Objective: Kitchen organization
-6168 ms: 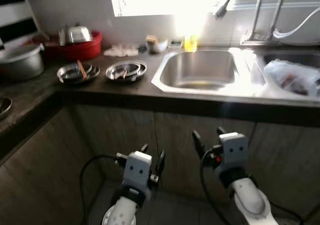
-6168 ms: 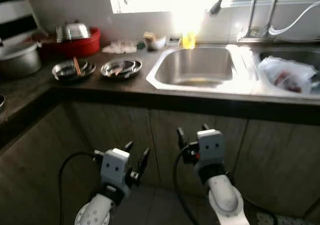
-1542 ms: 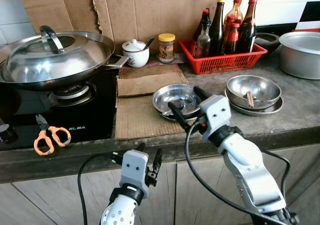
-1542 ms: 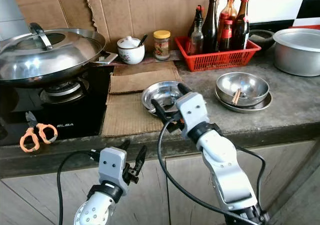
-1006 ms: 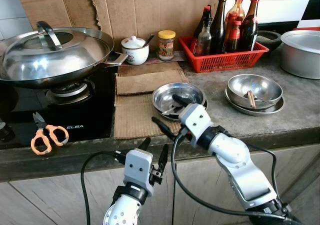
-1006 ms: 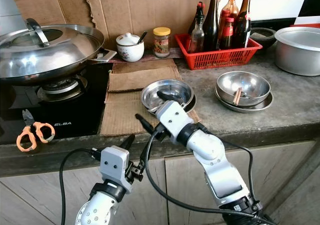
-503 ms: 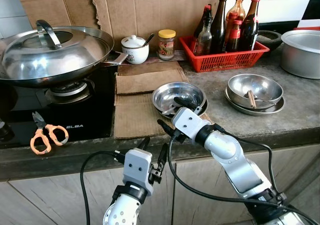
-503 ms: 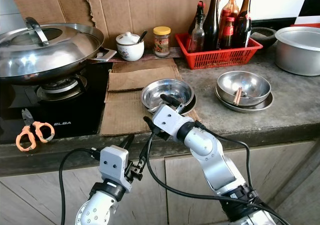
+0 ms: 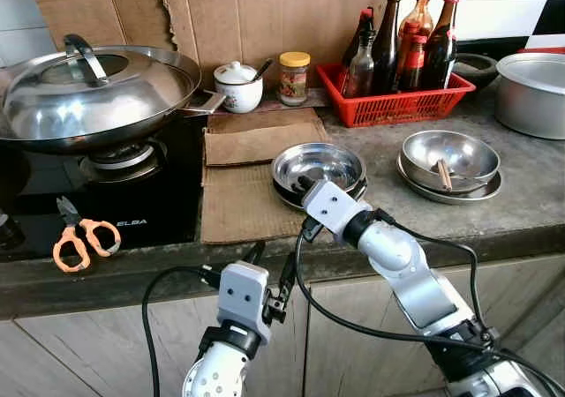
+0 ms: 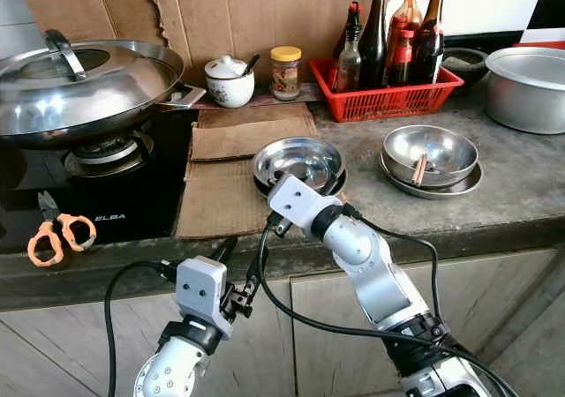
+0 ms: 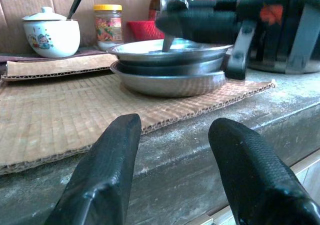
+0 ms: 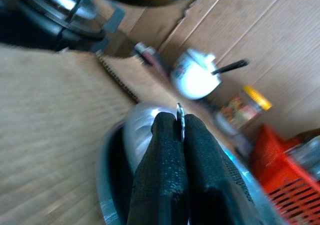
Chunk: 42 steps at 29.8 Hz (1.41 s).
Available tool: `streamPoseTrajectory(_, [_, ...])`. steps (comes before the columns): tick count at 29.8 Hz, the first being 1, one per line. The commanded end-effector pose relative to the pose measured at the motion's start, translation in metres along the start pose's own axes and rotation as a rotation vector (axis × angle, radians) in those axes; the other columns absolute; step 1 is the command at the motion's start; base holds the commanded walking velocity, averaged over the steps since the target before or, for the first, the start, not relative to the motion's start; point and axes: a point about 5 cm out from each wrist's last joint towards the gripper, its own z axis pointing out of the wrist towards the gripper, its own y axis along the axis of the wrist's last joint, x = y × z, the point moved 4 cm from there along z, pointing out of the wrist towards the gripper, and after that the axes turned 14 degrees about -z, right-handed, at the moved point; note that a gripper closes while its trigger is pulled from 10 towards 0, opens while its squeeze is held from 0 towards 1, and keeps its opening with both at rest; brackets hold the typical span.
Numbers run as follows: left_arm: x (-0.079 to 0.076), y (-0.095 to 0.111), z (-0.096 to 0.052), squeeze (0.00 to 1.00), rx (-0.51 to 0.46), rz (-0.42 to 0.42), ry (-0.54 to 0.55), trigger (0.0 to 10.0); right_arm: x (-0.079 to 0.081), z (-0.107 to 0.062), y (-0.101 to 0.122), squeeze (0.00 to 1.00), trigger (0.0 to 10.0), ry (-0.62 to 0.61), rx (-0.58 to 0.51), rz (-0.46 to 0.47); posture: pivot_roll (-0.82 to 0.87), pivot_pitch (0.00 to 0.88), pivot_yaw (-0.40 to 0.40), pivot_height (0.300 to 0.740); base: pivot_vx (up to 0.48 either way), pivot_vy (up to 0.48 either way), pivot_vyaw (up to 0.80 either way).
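Note:
Two stacked steel bowls [image 9: 328, 161] sit on a cardboard mat [image 9: 243, 198] near the counter's front edge. My right gripper [image 9: 305, 185] reaches over their near rim. Its fingers [image 12: 165, 150] are shut on a thin metal utensil [image 12: 180, 111], apparently a spoon [image 11: 166, 37] standing in the top bowl. My left gripper [image 9: 269, 269] hangs open and holds nothing. It sits about level with the counter top, in front of the cabinet, and points at the bowls [image 11: 170, 67].
To the right is another steel bowl on a plate with chopsticks [image 9: 446, 163]. A red basket of bottles [image 9: 397, 106] and a pot [image 9: 534, 93] stand behind. A lidded wok [image 9: 88, 93] is on the stove at left, with orange scissors [image 9: 75, 238] in front. A white sugar pot [image 9: 238, 88] and a jar [image 9: 293, 78] stand by the wall.
The view turned from the sink to the stove counter. Over the last second my right gripper shifted slightly at the stacked bowls and shut its open fingers on the spoon. The left arm stayed put.

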Motion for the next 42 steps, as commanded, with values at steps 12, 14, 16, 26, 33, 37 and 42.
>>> streamPoseTrajectory(12, [0.008, -0.004, 0.003, 0.00, 0.024, 0.015, 0.053, 10.0, -0.023, 0.000, 0.002, 0.00, 0.0, -0.196, 0.003, 0.202, 0.05, 0.010, -0.016, 0.740, 0.000, 0.000, 0.00])
streamPoseTrajectory(14, [0.008, -0.006, 0.003, 0.00, 0.031, 0.026, 0.047, 10.0, -0.039, -0.006, 0.012, 0.00, 0.0, -0.331, -0.053, 0.387, 0.05, 0.008, -0.011, 0.740, 0.000, 0.000, 0.00])
streamPoseTrajectory(16, [0.008, -0.006, 0.003, 0.00, 0.033, 0.027, 0.049, 10.0, -0.044, -0.009, 0.015, 0.00, 0.0, -0.381, -0.067, 0.438, 0.05, 0.008, -0.011, 0.740, 0.000, 0.000, 0.00])
streamPoseTrajectory(26, [0.012, -0.007, 0.004, 0.00, 0.040, 0.010, 0.068, 10.0, -0.057, -0.026, 0.030, 0.00, 0.0, -0.498, -0.138, 0.539, 0.04, 0.004, -0.003, 0.740, 0.000, 0.000, 0.00])
streamPoseTrajectory(33, [0.012, -0.008, 0.004, 0.00, 0.039, 0.003, 0.070, 10.0, -0.057, -0.031, 0.034, 0.00, 0.0, -0.519, -0.153, 0.581, 0.04, 0.003, -0.001, 0.740, 0.000, 0.000, 0.00])
streamPoseTrajectory(37, [0.012, -0.008, 0.004, 0.00, 0.040, 0.004, 0.063, 10.0, -0.060, -0.032, 0.036, 0.00, 0.0, -0.527, -0.161, 0.601, 0.04, 0.001, 0.001, 0.740, -0.308, 0.000, 0.00])
streamPoseTrajectory(42, [0.013, -0.009, 0.004, 0.00, 0.046, 0.007, 0.065, 10.0, -0.068, -0.030, 0.042, 0.00, 0.0, -0.543, -0.190, 0.583, 0.04, 0.002, 0.003, 0.740, -0.376, 0.000, 0.00])
